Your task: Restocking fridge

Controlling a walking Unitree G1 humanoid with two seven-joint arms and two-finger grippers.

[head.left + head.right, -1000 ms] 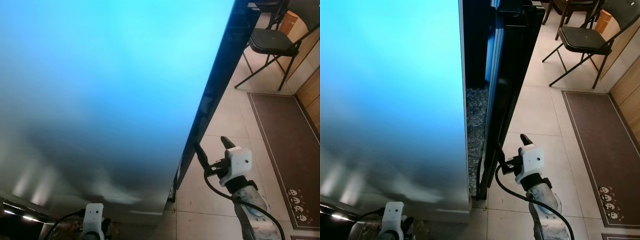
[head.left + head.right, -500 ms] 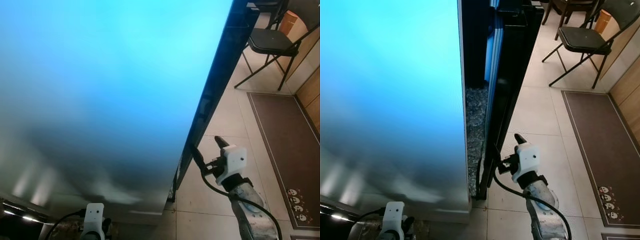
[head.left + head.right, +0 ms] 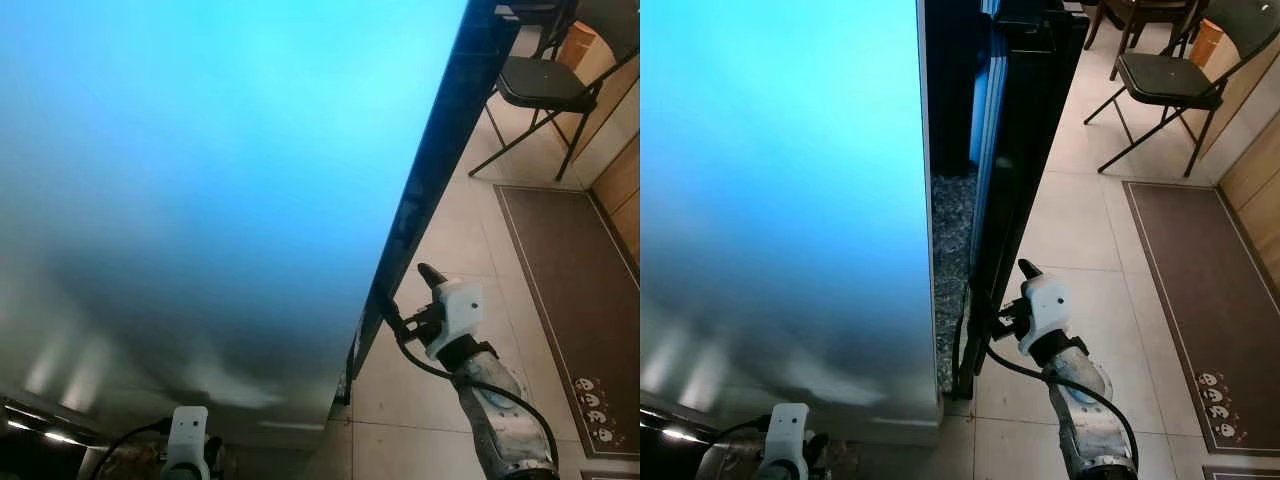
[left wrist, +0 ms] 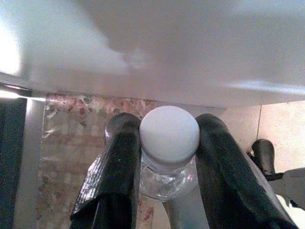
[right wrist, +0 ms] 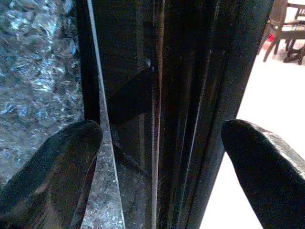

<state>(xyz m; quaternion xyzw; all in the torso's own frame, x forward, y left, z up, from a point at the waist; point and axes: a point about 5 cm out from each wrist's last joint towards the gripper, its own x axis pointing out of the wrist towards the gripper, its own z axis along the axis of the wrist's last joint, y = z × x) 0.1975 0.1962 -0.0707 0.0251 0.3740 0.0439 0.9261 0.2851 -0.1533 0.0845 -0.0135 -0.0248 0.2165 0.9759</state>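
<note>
A: What is taken up by the biggest part of the scene, and why is it placed so close?

B: A broad pale-blue fridge door is seen just to the left of the right pincer. It is judged that the robot has been brought up against it so the dark door edge can be reached and pulled.

A: How is the right pincer set?

B: It is held wide open, one finger on each side of the dark door edge, with the gap beside the door directly ahead of it. Nothing is gripped. That straddling stance is judged to be preparation for hooking the edge.

A: And the thing to be stocked?

B: A clear bottle with a white cap is clamped at its neck between the fingers of the left pincer, low and well to the left of the right pincer. It is probably kept there so it is ready once the fridge is opened.

A: Anything else nearby?

B: A folding chair and a brown mat are seen beyond and to the right of the right pincer, well apart from it.
</note>
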